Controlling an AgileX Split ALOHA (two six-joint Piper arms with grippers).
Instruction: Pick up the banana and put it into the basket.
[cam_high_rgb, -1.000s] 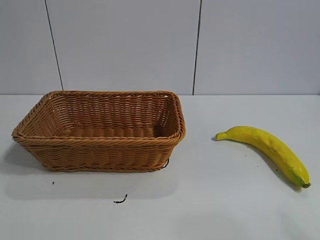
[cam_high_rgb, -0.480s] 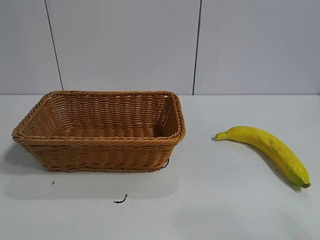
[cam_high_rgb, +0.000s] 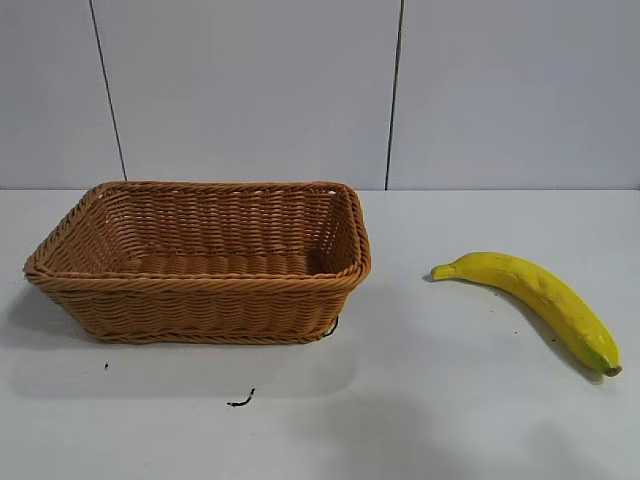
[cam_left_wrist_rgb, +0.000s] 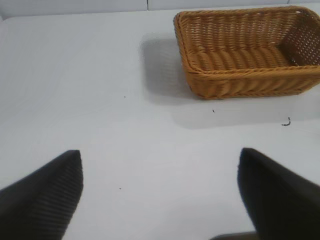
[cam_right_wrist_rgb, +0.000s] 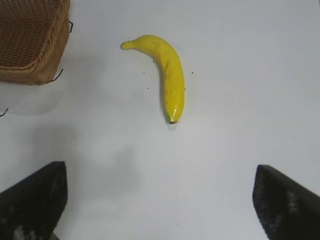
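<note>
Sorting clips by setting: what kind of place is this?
Likely a lab test bench: a bare white table, a plain panelled wall, and only a basket and banana as props.

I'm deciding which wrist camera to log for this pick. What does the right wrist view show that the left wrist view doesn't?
Only the right wrist view shows the banana, lying on the table apart from the basket, with the open right end effector well short of it. Only the left wrist view shows the whole basket, its inside with nothing in it, and the open left end effector over bare table. Both share the white table, the basket (just a corner in the right wrist view) and a small dark scrap near the basket.
</note>
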